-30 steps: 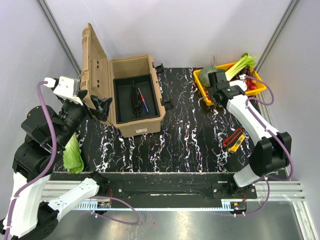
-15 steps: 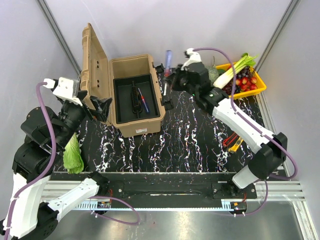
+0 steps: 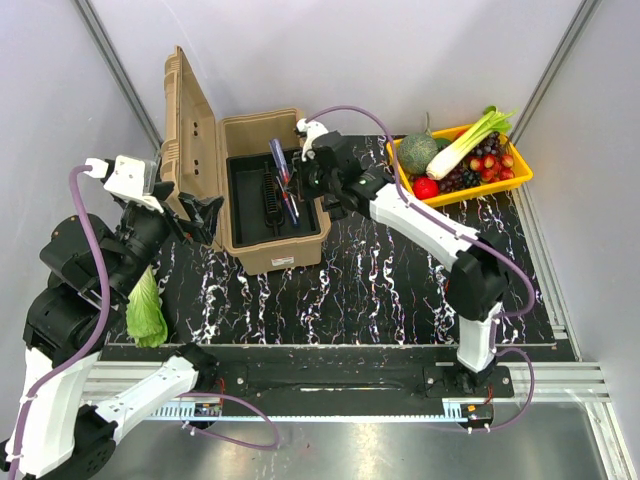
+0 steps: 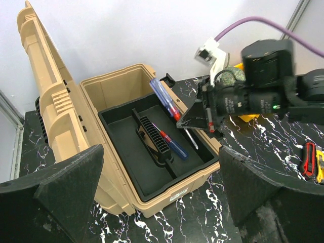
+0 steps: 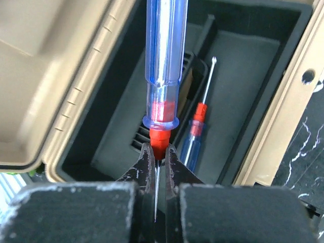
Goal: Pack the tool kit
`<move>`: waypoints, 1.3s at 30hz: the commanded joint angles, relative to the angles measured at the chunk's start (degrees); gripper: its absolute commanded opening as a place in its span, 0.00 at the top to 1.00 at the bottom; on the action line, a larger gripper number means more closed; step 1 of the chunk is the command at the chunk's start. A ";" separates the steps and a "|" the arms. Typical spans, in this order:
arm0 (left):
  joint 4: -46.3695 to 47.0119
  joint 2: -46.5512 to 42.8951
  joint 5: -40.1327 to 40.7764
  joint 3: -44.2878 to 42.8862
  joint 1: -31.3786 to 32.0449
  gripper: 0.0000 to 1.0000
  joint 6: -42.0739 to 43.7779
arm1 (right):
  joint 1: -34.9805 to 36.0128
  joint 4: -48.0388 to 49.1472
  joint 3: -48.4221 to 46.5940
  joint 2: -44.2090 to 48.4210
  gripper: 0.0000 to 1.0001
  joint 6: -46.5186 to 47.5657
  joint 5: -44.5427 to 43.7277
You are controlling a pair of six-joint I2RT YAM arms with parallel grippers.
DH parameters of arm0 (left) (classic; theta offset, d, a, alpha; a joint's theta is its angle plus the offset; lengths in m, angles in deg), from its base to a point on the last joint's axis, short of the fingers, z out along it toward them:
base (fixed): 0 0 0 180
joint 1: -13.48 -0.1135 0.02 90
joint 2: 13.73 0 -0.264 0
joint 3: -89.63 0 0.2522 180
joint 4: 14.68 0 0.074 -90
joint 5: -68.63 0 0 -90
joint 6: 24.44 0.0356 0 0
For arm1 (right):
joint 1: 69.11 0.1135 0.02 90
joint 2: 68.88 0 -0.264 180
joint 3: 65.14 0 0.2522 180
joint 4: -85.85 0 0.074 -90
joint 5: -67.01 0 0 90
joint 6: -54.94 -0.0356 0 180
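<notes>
1. Top view: the tan toolbox (image 3: 275, 250) sits on the black marbled table (image 3: 380, 270) toward 11 o'clock. Its ribbed lid (image 3: 185, 125) stands open on the 9 o'clock side, and a black inner tray (image 3: 255, 200) fills the box. The right hand (image 3: 300, 183) reaches in over the box's 3 o'clock rim and is clamped on a blue-handled screwdriver (image 3: 279, 158) above the tray. A second screwdriver (image 3: 291, 211) lies in the tray. The left hand (image 3: 200, 215) hovers by the lid's 9 o'clock side, spread wide and empty. A yellow tray of vegetables (image 3: 485, 188) stands at 1 o'clock, and a lettuce leaf (image 3: 147, 305) lies at 8 o'clock.
2. Left wrist view: the left hand's fingers (image 4: 66, 187) stand far apart at 8 and 4 o'clock with nothing between them. Beyond them, the held screwdriver (image 4: 163, 95) tilts with its handle toward 11 o'clock, over the tray's right compartment. The second screwdriver (image 4: 172, 144) lies there beside the ribbed centre grip (image 4: 152, 136).
3. Right wrist view: the right hand's fingers (image 5: 147, 162) pinch the metal shaft just under the red collar, and the handle points to 12 o'clock. Whether the tip touches the tray cannot be told.
</notes>
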 commanded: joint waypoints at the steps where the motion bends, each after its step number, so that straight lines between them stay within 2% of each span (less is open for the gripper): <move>1: 1.98 -0.37 -0.39 -0.34 0.11 0.01 -0.36 | 0.22 -4.46 -4.83 -3.69 1.00 1.96 -1.54; 13: 1.27 -0.63 0.04 -0.60 0.20 0.01 -0.18 | 0.04 -8.24 -8.95 -10.02 0.99 -1.55 -10.51; 17: 1.27 -0.81 0.57 -0.86 0.20 0.01 0.17 | 0.04 -9.74 -10.63 -12.05 0.90 -3.13 -10.33; 22: 1.27 -1.07 1.10 -0.43 0.20 0.01 -0.18 | 0.04 -10.80 -11.16 -12.75 0.80 -5.58 -14.10; 24: 1.53 -1.16 1.54 -0.08 0.20 0.01 -0.27 | 0.04 -10.71 -11.59 -13.02 0.73 -6.30 -14.99; 32: 1.27 -1.51 1.63 -0.07 0.20 0.01 -0.27 | 0.13 -10.89 -12.83 -11.70 0.66 -7.70 -14.37; 39: 1.27 -1.34 0.93 -0.42 0.20 0.01 -0.36 | -0.48 -11.50 -12.04 -5.21 0.53 -8.49 -15.07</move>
